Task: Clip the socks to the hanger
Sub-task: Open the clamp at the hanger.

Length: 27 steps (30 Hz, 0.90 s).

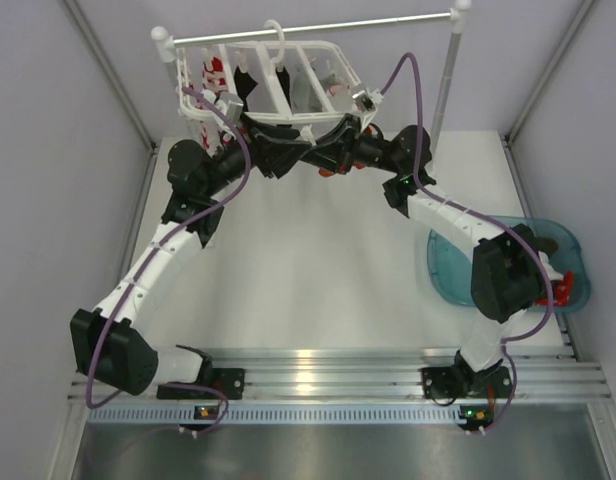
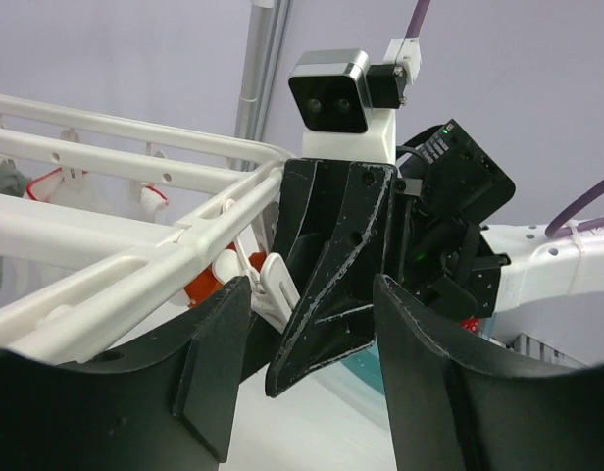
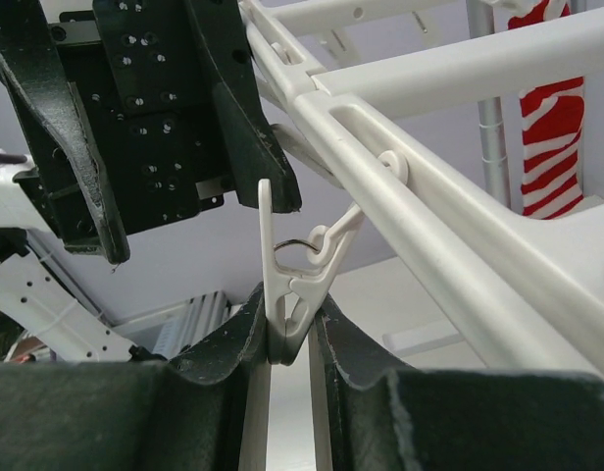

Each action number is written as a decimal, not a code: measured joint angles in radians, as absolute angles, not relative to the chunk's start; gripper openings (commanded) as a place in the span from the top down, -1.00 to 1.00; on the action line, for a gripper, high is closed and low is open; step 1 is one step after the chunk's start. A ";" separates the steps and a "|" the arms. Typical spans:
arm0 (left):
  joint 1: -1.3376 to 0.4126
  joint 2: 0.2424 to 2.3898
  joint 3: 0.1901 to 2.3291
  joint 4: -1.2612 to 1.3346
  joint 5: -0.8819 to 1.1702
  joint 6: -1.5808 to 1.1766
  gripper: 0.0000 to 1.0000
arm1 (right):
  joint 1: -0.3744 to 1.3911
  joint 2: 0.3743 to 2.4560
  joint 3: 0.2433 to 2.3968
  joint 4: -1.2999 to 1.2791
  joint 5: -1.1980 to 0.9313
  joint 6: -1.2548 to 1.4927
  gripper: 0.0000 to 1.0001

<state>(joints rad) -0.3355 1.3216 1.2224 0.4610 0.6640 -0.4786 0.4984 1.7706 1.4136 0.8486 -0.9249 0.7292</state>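
Observation:
The white hanger point(image 1: 288, 118) hangs from the rail at the back, with several socks clipped under it: a red-and-white striped one point(image 1: 216, 75) and a black one point(image 1: 246, 85). Both arms meet under its near edge. My right gripper point(image 3: 287, 316) is shut on the lower end of a white clip point(image 3: 282, 275) that dangles from a hanger bar point(image 3: 449, 235). My left gripper point(image 2: 312, 294) faces it from close by, open, with nothing between its fingers. That clip point(image 2: 273, 285) shows beside the right gripper's black fingers point(image 2: 331, 285). Something orange-red point(image 2: 199, 287) sits behind the clip. A striped sock point(image 3: 552, 128) hangs further back.
A blue tray point(image 1: 448, 272) at the right holds more socks, a black one point(image 1: 553, 243) and a red one point(image 1: 564, 290). The silver rail point(image 1: 318, 28) rests on silver-grey posts point(image 1: 448, 70). Purple cables loop over both arms. Grey walls close in the table.

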 measured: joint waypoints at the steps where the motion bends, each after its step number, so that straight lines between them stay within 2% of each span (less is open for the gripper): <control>1: -0.336 1.328 1.222 0.466 0.657 -0.481 -0.16 | 0.498 1.775 1.414 0.854 -0.922 0.738 1.00; 7: -0.343 1.340 1.222 0.486 0.586 -0.500 -0.11 | 0.498 1.782 1.414 0.868 -0.915 0.754 1.00; 10: -0.344 1.341 1.222 0.495 0.559 -0.506 0.05 | 0.498 1.782 1.414 0.868 -0.915 0.754 1.00; 11: -0.344 1.345 1.222 0.501 0.554 -0.512 0.18 | 0.498 1.782 1.414 0.869 -0.915 0.754 1.00; 15: -0.343 1.365 1.222 0.518 0.544 -0.531 0.37 | 0.498 1.782 1.414 0.868 -0.915 0.754 1.00; 19: -0.341 1.372 1.222 0.525 0.544 -0.534 0.32 | 0.498 1.782 1.414 0.866 -0.912 0.751 1.00; 27: -0.340 1.378 1.223 0.552 0.574 -0.561 0.36 | 0.498 1.782 1.414 0.858 -0.907 0.741 1.00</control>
